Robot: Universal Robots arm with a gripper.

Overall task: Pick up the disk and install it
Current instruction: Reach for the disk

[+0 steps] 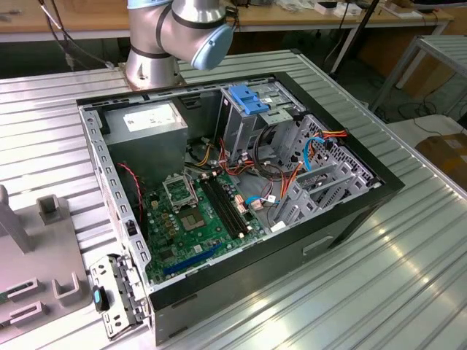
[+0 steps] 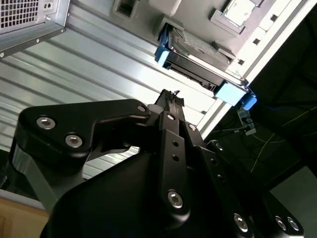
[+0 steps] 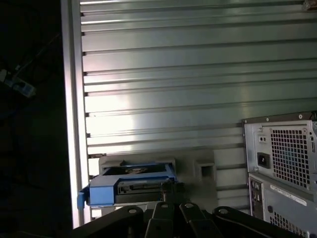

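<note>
There is one arm [image 1: 179,29] with one gripper [image 2: 171,96]. One disk [image 2: 198,62] shows in both wrist views, and two blue rail ends [image 2: 233,94] can be counted on it in the second wrist view. The exterior view holds one open case [image 1: 350,211], and inside it one motherboard [image 1: 197,219], one processor socket [image 1: 179,191], one power supply [image 1: 149,120] and one blue latch plate [image 1: 248,98]. Three tables show: the ribbed one [image 1: 365,292], a wooden one further back and another ribbed one at the upper right of the exterior view. There is one grey fixture [image 1: 36,277] and one cardboard box [image 1: 445,153].
</note>
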